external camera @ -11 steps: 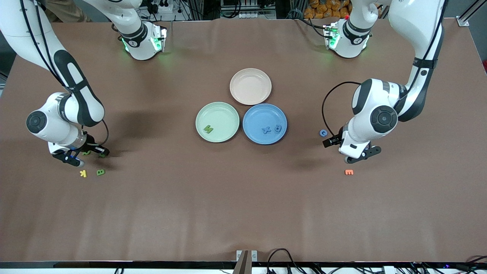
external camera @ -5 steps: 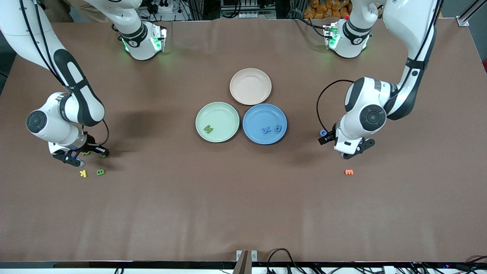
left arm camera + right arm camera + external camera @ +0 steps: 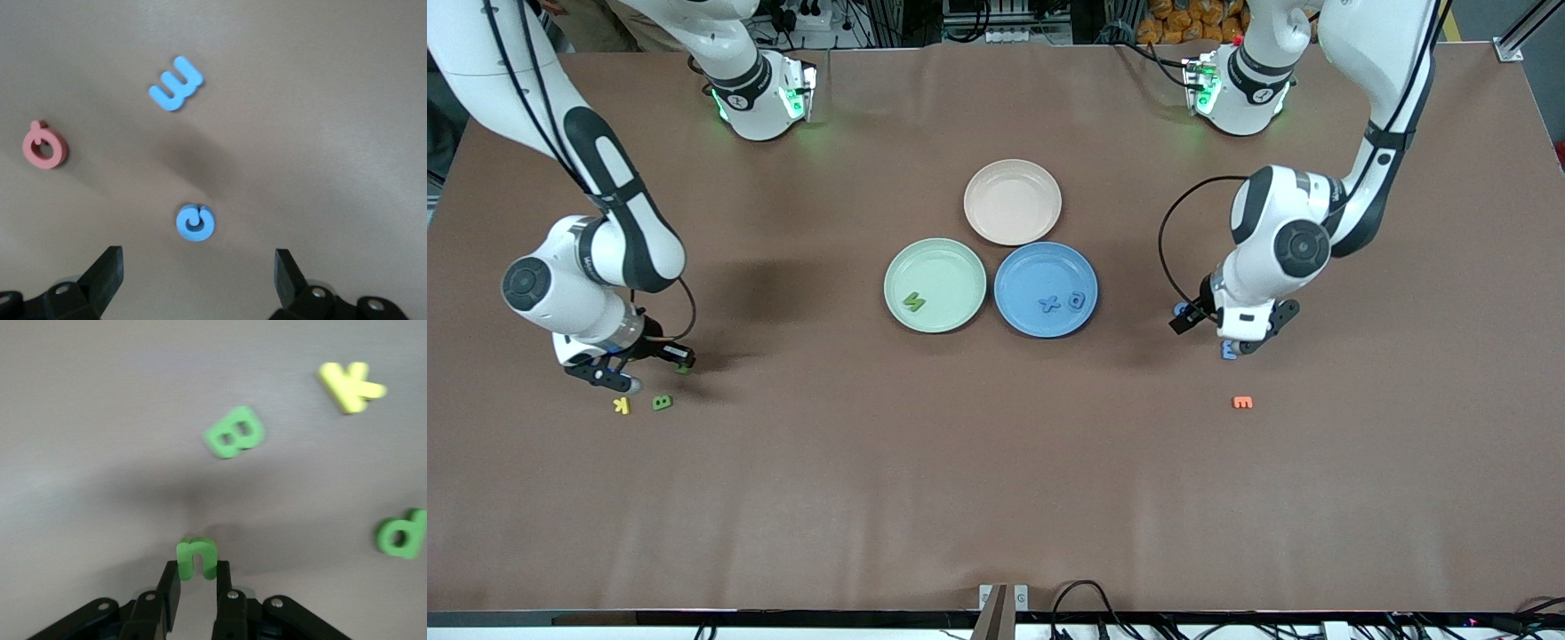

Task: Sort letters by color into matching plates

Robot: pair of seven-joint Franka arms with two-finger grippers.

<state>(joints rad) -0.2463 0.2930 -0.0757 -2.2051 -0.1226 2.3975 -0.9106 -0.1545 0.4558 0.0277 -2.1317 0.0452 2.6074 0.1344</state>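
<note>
Spanning the scene, the tabletop (image 3: pixel 996 498) carries the green plate (image 3: pixel 951 267) and blue plate (image 3: pixel 1023 276) mid-table, while the right tool (image 3: pixel 197 577), clamped on a green n (image 3: pixel 196 557), can lift it for sorting, and the left tool (image 3: pixel 199 280) hangs wide over a blue e (image 3: pixel 195 223).

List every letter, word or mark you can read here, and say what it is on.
"n": green piece held in the right gripper.
"B": green piece on the table.
"K": yellow piece beside the B.
"d": green piece on the table.
"E": blue piece under the left gripper.
"E": orange piece.
"X": blue piece in the blue plate.
Arm lettering: too small to read.
</note>
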